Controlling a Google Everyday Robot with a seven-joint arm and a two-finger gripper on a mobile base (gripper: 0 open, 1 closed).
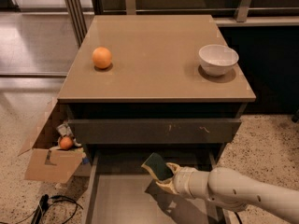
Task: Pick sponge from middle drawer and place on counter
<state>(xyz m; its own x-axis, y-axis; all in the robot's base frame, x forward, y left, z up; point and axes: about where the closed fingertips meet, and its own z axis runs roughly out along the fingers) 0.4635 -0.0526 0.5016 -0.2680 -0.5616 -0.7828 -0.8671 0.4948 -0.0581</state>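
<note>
One large glossy tan-beige counter [159, 36], atop a dark cabinet, is seen from above and fills the upper middle of the view. Below it a closed dark drawer front w/ scratches [154, 130] is shown. Under that, the wide grey middle drawer [121, 199] is pulled out, its flat floor exposed. A white robot arm [247, 192] is extended in from lower right over the drawer. An open cardboard box [49, 164] is set on the speckled floor [266, 143] beside the cabinet, at left. On the counter, a white bowl [218, 59] is placed near the right edge and a round orange fruit [102, 58] towards the left, well apart. The beige gripper [164, 177] is clamped on the small dark green sponge [158, 166]. The sponge is held tilted above the drawer floor, near the back, not touching it.
</note>
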